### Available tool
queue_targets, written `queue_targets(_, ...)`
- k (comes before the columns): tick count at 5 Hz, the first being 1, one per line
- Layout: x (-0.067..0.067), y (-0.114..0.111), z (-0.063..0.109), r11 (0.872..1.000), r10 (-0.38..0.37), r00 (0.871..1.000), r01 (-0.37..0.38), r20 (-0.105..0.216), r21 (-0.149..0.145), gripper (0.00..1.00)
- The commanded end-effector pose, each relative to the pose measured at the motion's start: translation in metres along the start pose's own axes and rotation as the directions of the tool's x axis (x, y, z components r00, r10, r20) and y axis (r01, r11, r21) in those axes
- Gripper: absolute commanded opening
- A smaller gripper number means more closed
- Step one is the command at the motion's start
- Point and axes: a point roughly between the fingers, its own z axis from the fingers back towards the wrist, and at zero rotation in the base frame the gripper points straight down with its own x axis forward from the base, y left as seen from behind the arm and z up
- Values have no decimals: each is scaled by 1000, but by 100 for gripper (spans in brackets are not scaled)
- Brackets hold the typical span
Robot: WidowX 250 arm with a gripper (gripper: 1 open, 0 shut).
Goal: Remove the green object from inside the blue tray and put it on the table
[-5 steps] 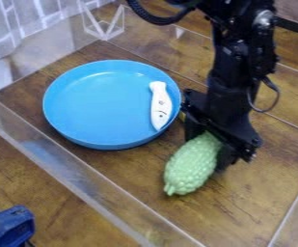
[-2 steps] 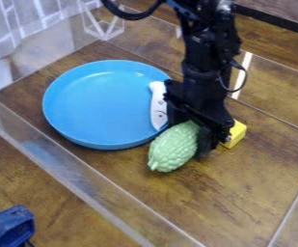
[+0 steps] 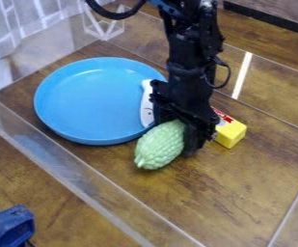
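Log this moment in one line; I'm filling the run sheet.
gourd: on table, outside tray | tool: on gourd's upper end, grip unclear | yellow block: beside

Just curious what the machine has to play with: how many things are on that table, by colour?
Blue: 1, the blue tray
Green: 1, the green object
Yellow: 1, the yellow block
White: 1, the small white item
Total: 4

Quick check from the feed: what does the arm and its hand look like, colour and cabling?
The arm is mostly black, built of blocky jointed segments, with thin black cables looping beside it. The hand is black too, a boxy body with short dark fingers. No markings are legible.
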Motion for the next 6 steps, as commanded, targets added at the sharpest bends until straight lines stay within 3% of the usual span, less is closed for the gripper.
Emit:
queue_targets(1,2,9,7,998,65,998,-65,24,-4,0)
queue_targets(3,-12,7,20,999,42,999,-42,-9,-26,0)
queue_targets(5,-9,6,27,999,-2,1000,1,-31,-42,0)
queue_targets(6,-5,10,30,999,0,1000,-1,-26,-43,0)
